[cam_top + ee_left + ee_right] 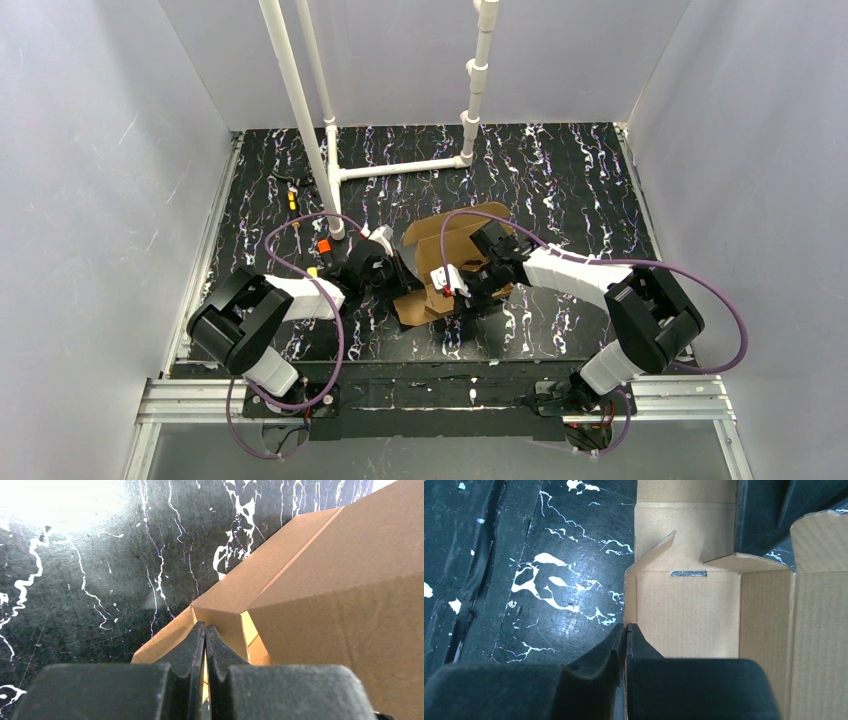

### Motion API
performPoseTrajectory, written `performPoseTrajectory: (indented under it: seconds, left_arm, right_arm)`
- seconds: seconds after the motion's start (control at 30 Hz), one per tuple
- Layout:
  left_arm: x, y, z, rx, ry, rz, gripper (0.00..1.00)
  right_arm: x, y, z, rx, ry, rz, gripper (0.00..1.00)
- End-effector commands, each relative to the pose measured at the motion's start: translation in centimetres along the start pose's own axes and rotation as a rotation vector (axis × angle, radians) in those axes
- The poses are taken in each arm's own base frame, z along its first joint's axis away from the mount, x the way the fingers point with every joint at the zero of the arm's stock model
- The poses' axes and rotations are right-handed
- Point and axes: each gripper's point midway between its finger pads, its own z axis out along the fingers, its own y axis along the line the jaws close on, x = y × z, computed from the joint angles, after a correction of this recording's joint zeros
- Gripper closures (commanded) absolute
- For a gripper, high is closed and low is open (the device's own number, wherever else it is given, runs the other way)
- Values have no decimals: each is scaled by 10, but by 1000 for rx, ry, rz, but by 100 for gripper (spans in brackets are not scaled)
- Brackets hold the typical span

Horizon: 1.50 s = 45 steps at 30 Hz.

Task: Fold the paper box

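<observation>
The paper box [452, 245] is a brown cardboard mailer, partly folded, lying mid-table between both arms with walls and flaps raised. My left gripper [400, 273] is at its left side. In the left wrist view it [205, 628] is shut on nothing, in front of a thin flap edge of the box [325, 595]. My right gripper [458, 288] reaches over the box from the right. In the right wrist view it [625, 627] is closing on the edge of a side wall of the box [689, 610], whose inner floor, slot and tabs show.
A white pipe frame [400, 168] stands at the back of the black marbled table [560, 180]. Small orange [323, 245] and yellow [292, 200] pieces lie at the left. Grey walls close in three sides.
</observation>
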Motion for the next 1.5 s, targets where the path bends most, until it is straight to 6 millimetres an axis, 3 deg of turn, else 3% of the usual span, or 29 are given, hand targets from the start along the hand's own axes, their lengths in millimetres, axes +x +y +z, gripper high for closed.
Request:
performPoseTrajectory:
  seconds: [0.0, 0.8, 1.1, 1.27, 1.47]
  left_arm:
    - [-3, -9, 3, 33, -15, -13, 100]
    - [-4, -19, 26, 87, -13, -171, 98]
    - [1, -13, 31, 68, -6, -210, 97]
    - [4, -21, 26, 112, 19, -136, 96]
    - [-7, -25, 1, 135, -51, -63, 94]
  right_arm:
    - [2, 2, 6, -10, 1, -11, 87]
    - [6, 6, 14, -34, 19, -5, 93]
    - [7, 5, 14, -33, 22, 3, 93]
    - [7, 3, 14, -26, 26, 15, 92]
    - [8, -1, 12, -10, 31, 30, 92]
